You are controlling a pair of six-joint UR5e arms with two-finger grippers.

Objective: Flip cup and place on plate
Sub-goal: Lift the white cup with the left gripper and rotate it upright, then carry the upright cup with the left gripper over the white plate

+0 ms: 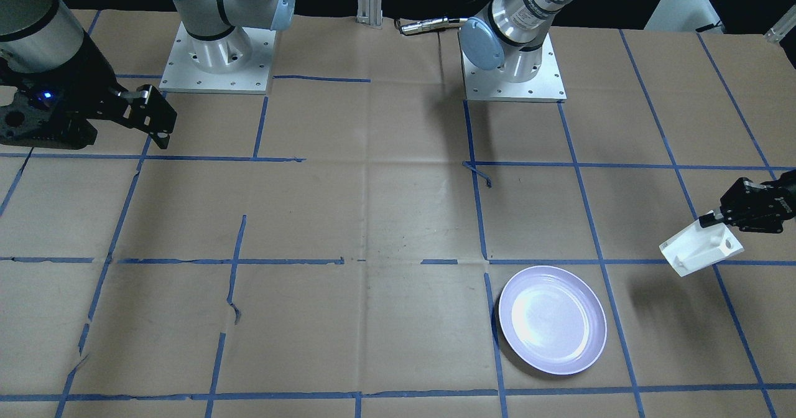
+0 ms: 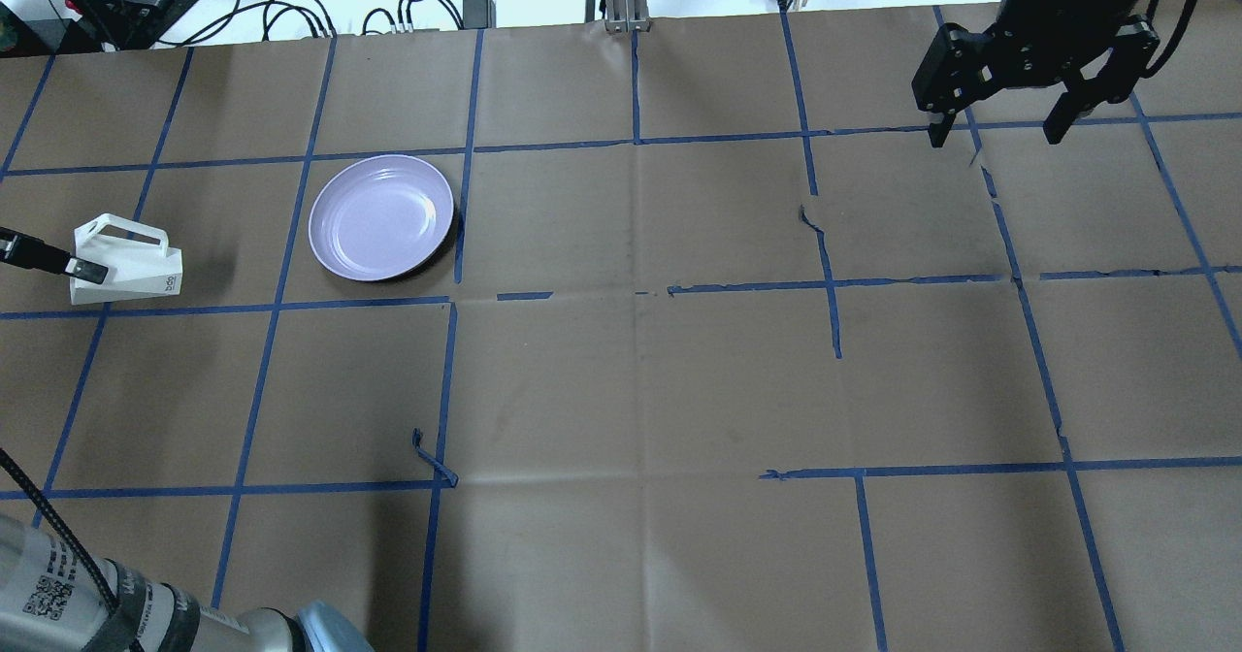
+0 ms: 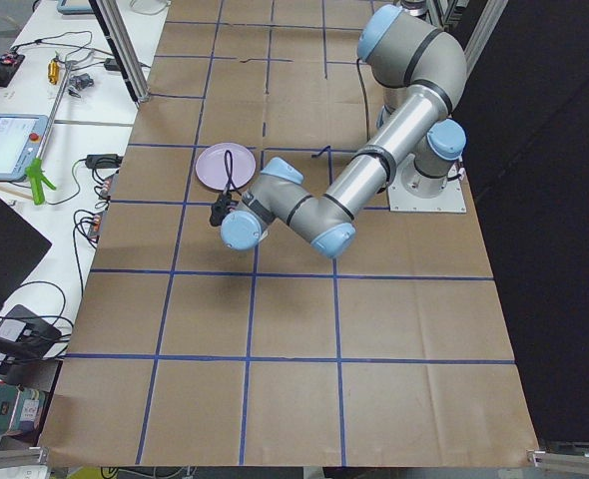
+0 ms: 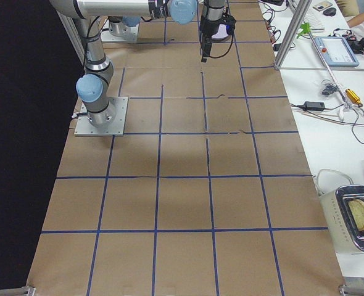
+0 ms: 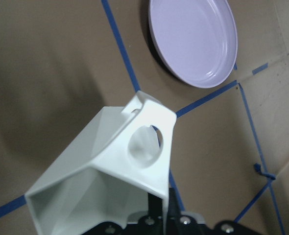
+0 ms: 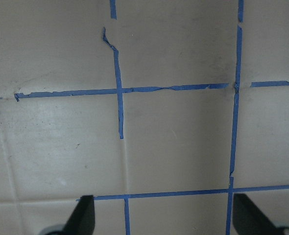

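Note:
The white faceted cup (image 2: pixel 126 266) hangs tilted on its side above the table's left end, its shadow on the paper below. My left gripper (image 2: pixel 85 269) is shut on the cup's wall near the rim. In the front-facing view the cup (image 1: pixel 701 251) and left gripper (image 1: pixel 710 220) are at the right edge. The left wrist view shows the cup (image 5: pixel 110 166) close up, open end toward the camera. The lavender plate (image 2: pixel 381 216) lies flat to the cup's right, apart from it; it also shows in the front-facing view (image 1: pixel 552 320) and the left wrist view (image 5: pixel 193 41). My right gripper (image 2: pixel 999 133) is open and empty at the far right.
Brown paper with blue tape lines (image 2: pixel 636 288) covers the table. Both arm bases (image 1: pixel 214 63) stand at the robot's side. Cables and power bricks (image 2: pixel 427 7) lie beyond the far edge. The right wrist view shows only paper and tape between the open fingers (image 6: pixel 83 215).

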